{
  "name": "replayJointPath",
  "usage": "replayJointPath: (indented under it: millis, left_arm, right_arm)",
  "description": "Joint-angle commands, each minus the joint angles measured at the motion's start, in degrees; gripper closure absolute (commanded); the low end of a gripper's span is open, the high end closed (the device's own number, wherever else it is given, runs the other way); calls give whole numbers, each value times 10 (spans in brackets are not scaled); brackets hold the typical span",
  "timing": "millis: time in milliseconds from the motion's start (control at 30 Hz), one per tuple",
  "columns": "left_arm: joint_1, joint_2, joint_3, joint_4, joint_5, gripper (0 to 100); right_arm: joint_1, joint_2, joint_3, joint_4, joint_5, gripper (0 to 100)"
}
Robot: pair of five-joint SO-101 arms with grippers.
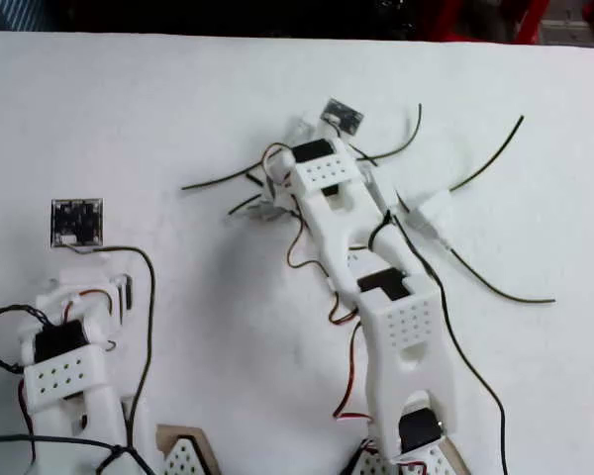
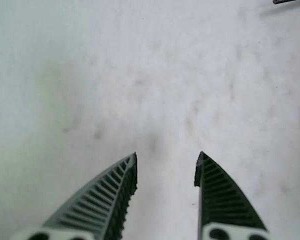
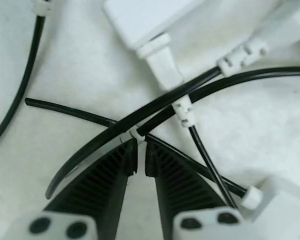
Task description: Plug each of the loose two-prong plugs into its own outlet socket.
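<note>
left hand (image 2: 167, 156) spread apart over the worktop (image 2: 140, 75), right hand (image 3: 141, 145) pinched nearly together at the crossed black cables (image 3: 160, 105).

Bare worktop (image 2: 140, 75) ahead of left tool (image 2: 165, 160): free passage. Crossed black cables (image 3: 155, 107) and white plugs (image 3: 140, 20) obstruct directly ahead of right tool (image 3: 141, 150).

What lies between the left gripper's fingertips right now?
Nothing but bare white table. In the left wrist view the left gripper stands open above it, with no plug or cable in the gap.
</note>
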Motion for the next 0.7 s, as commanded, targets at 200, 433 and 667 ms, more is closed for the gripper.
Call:
replayJointPath:
  millis: [200,433,667]
  left_arm:
    - [-4,-13,-2,-11,-7,804]
    - [-4,-13,-2,-11,-7,804]
    - [-4,-13,-2,-11,-7,804]
  right_arm:
    - [19,-40,-80,89,41,935]
    - [15,-7,-149,88,24,841]
    - [17,91,-253,91,21,850]
